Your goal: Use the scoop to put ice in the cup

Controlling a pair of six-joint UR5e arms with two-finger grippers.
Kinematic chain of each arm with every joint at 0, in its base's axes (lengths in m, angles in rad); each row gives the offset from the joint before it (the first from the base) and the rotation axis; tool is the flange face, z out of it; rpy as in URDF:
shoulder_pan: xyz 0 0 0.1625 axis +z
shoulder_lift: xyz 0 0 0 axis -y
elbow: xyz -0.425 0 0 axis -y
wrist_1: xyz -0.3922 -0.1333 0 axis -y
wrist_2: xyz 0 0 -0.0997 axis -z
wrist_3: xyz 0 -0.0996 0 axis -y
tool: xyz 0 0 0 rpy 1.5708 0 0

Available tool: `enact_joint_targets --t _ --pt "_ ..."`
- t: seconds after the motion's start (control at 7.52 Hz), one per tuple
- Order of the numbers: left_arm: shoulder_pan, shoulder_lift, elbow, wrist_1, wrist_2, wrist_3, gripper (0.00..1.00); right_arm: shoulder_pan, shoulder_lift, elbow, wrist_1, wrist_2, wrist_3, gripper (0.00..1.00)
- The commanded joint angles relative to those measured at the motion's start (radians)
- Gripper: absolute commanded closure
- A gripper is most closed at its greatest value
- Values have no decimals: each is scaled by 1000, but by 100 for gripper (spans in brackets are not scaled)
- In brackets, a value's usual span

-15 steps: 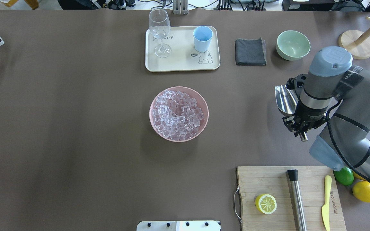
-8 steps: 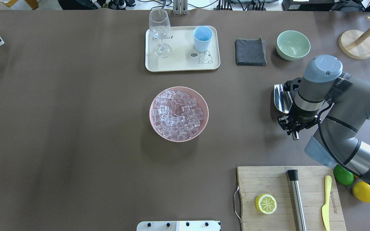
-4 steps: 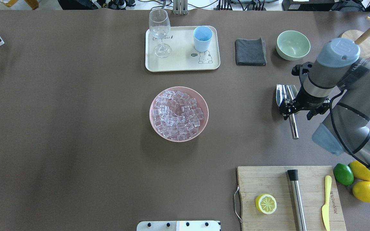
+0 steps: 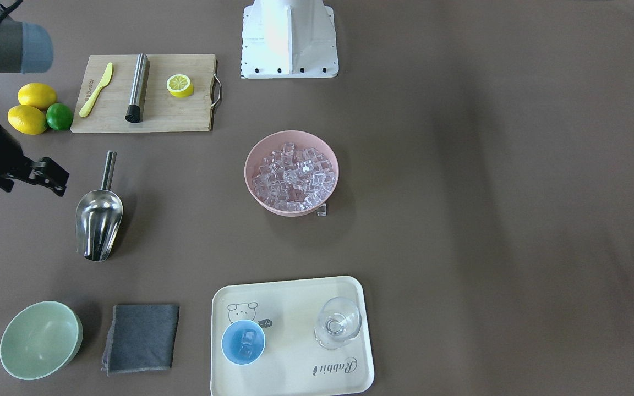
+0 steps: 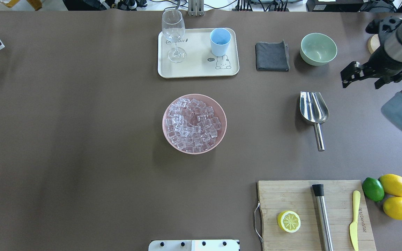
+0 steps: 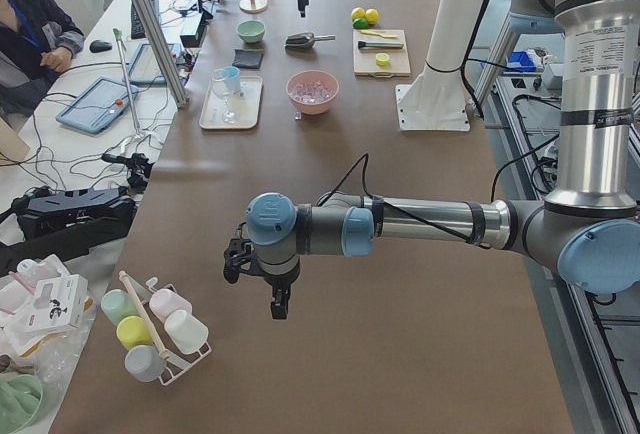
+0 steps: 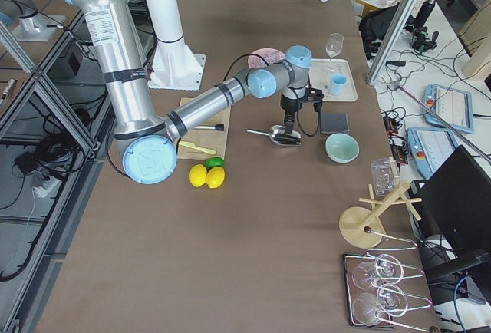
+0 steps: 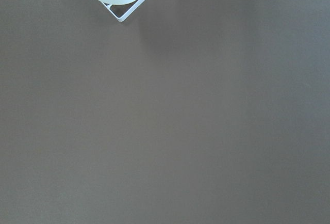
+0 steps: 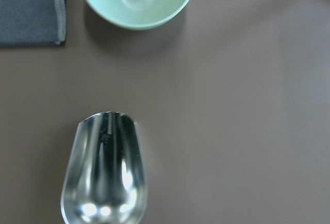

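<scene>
The steel scoop (image 5: 313, 109) lies on the table right of centre with its handle toward me. It also shows in the front view (image 4: 98, 219) and the right wrist view (image 9: 105, 175). My right gripper (image 5: 363, 79) is open and empty, above the table behind and right of the scoop. The light-blue cup (image 5: 220, 41) stands on the cream tray (image 5: 194, 69) and holds a few ice cubes (image 4: 245, 336). Most of the ice (image 5: 193, 123) fills the pink bowl (image 5: 222, 137). My left gripper (image 6: 270, 289) hangs over bare table far left; I cannot tell whether it is open.
A wine glass (image 5: 173, 35) shares the tray. A grey cloth (image 5: 272, 56) and a green bowl (image 5: 318, 48) lie behind the scoop. One loose cube (image 4: 321, 209) sits beside the pink bowl. A cutting board (image 5: 312, 216) with a lemon half, a steel cylinder and a knife is front right.
My right gripper lowered the scoop onto the table, let go of it, and moved away to the back right. The scoop now lies free.
</scene>
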Motion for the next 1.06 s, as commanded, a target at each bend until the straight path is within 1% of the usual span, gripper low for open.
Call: enact_joint_targets --t 0.0,0.13,0.27,0.4,0.53,0.66,0.93 --pt "-1 1 -3 5 -1 -7 2 258 -47 -2 -129 37 -431 0" --pt "-1 3 -4 7 -1 -10 2 347 -93 -31 -125 38 -513 0" --pt "-1 3 3 5 -1 -10 2 435 -98 -125 -123 104 -566 0" --pt "-1 3 -1 5 -3 -11 2 486 -122 -224 -119 192 -683 0" --pt "-1 3 2 4 -3 -11 2 500 -164 -255 -68 195 -792 0" --pt "1 0 -1 4 -3 -13 2 500 -169 -257 -34 192 -790 0" --pt "1 0 3 2 -3 -10 2 500 -169 -260 -34 192 -789 0"
